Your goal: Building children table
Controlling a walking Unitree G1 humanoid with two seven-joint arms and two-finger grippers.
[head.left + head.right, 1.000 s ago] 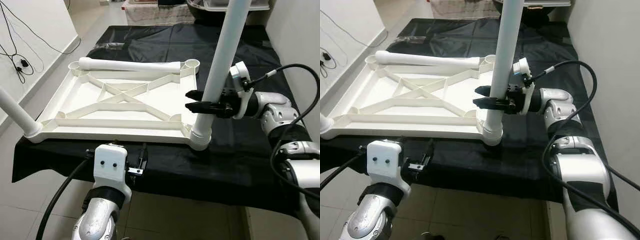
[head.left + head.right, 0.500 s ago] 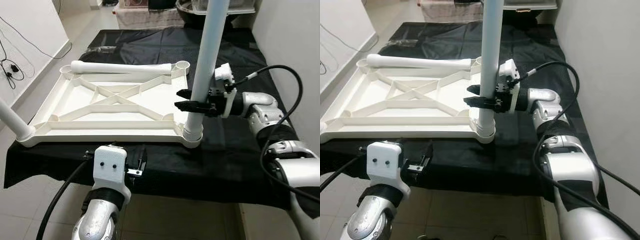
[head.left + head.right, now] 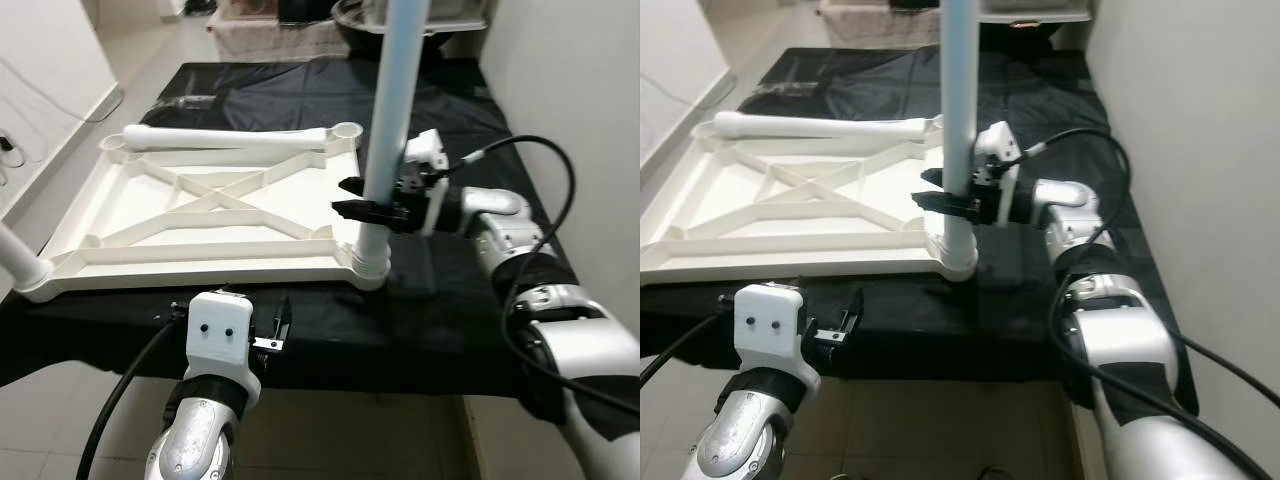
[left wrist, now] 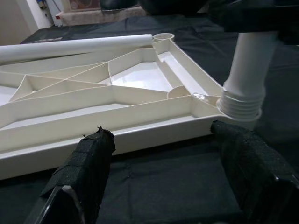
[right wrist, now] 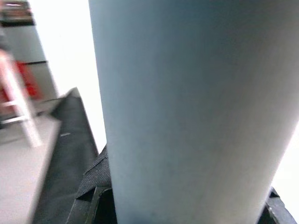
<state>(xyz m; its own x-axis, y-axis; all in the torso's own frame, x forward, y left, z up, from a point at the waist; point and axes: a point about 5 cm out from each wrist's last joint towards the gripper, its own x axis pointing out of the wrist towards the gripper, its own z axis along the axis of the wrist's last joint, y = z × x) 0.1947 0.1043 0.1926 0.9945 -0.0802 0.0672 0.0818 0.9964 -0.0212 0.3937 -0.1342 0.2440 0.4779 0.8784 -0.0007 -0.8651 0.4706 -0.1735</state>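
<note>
The white tabletop [image 3: 200, 262] lies upside down on the black-covered table [image 3: 450, 320]. A white leg [image 3: 388, 100] stands upright in the near right corner socket [image 3: 370, 266]. My right gripper [image 3: 343, 197] is shut on this leg a little above the socket, one finger on each side. Another leg [image 3: 15, 262] rises from the near left corner. A third, loose leg [image 3: 230, 137] lies along the far rim. My left gripper [image 4: 159, 133] is open at the table's near edge, just short of the tabletop rim [image 4: 140, 135].
A pale wall [image 3: 590, 80] runs close along the table's right side. Boxes and a tub [image 3: 420, 10] stand beyond the far end. Tiled floor [image 3: 60, 110] lies to the left. A black cable [image 3: 530, 150] loops over my right arm.
The camera has shifted, so the whole scene sits further left. My right gripper stays on the upright leg, which now looks more vertical. The left gripper has not moved.
</note>
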